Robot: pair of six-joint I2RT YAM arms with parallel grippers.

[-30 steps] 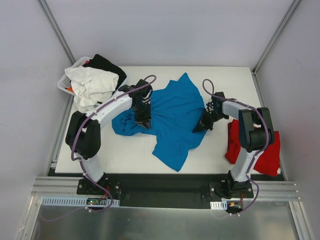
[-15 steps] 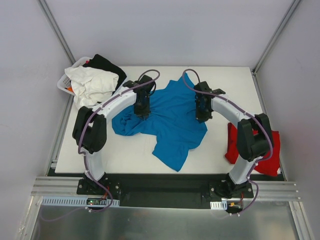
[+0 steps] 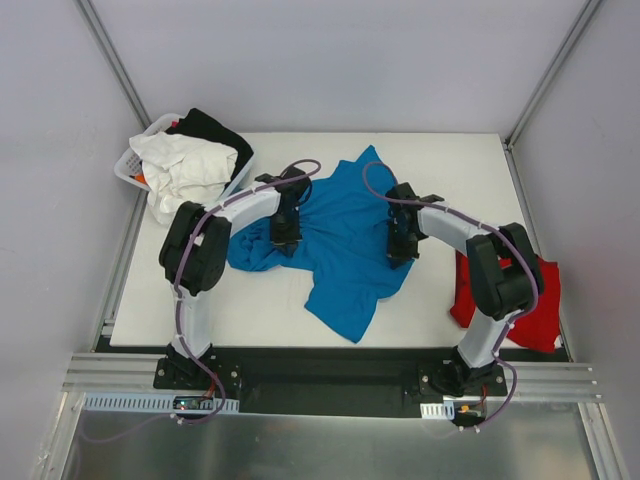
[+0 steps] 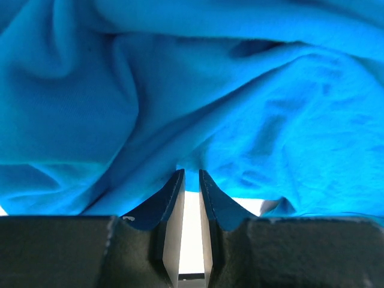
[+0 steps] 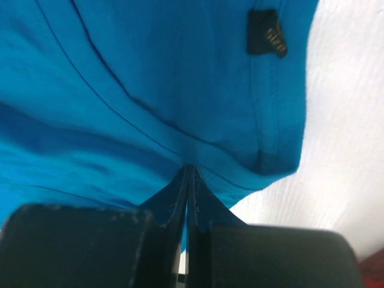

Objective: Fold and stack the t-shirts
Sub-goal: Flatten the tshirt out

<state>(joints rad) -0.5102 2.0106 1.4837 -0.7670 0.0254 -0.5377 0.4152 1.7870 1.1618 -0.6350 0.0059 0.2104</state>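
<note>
White table (image 3: pixel 450 160), from the left: a basket (image 3: pixel 130 160) of other clothes, then the blue shirt (image 3: pixel 345 225) crumpled mid-table, with the left gripper (image 3: pixel 284 238) part open over it and the right gripper (image 3: pixel 400 250) clamped on a fold of it. At the right edge the red shirt (image 3: pixel 530 310) lies bunched; nothing looks folded or stacked yet.

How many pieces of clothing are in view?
4: turquoise cotton t-shirt mid-table, red t-shirt at right edge, white garment and black garment in white basket far-left; others may hide beneath.
</note>
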